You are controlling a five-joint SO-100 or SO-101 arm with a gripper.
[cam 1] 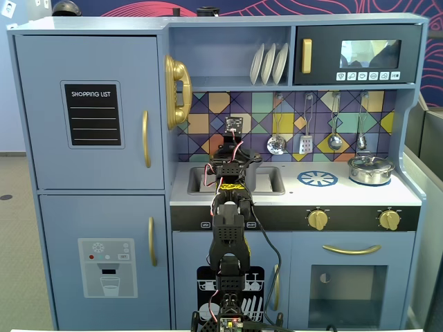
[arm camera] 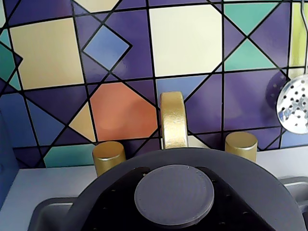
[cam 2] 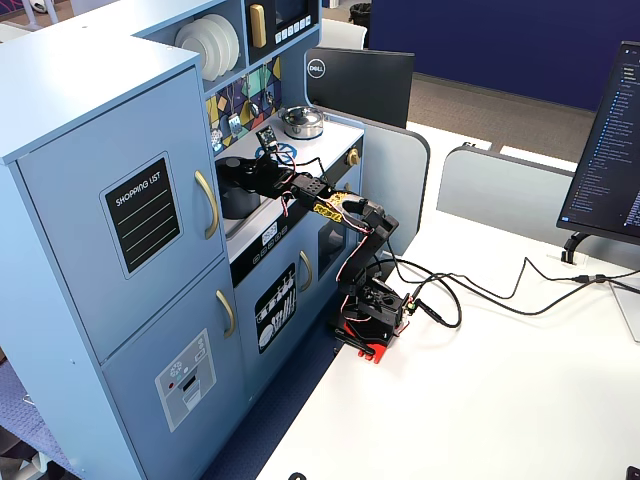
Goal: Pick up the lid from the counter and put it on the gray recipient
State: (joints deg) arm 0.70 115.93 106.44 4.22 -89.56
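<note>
Bright toy-kitchen fittings filled every view: a blue play kitchen with a tiled backsplash [arm camera: 120, 57], a sink [cam 1: 266, 181] in its tabletop [cam 1: 297, 196], and a silver pot [cam 1: 370, 169] on the right burner in a fixed view. My arm [cam 1: 230, 228] reached from the white desk [cam 2: 520, 380] up over the sink. In the wrist view the lid [arm camera: 192, 192] sat right under the camera, its flat knob [arm camera: 174, 196] facing up and its dome spreading to both lower corners, so I judged it was carried at the fingers [cam 2: 240, 172]; I could not tell from any view whether they were clamped on it or merely over it, though they showed on both sides of the knob. Behind it stood the gold faucet [arm camera: 173, 120] and two gold taps [arm camera: 109, 158]. In a fixed view from the side, a dark cylinder that I took for the gray pot [cam 2: 236, 198] stood directly below the dark disc at the arm's tip, in the sink area. So the move ahead looked to me like a straight drop, lid above, pot beneath, with no sideways travel needed. Only the side view showed that vertical stacking; the front view hid the pot behind the arm, and the wrist view showed how level the lid lay.
</note>
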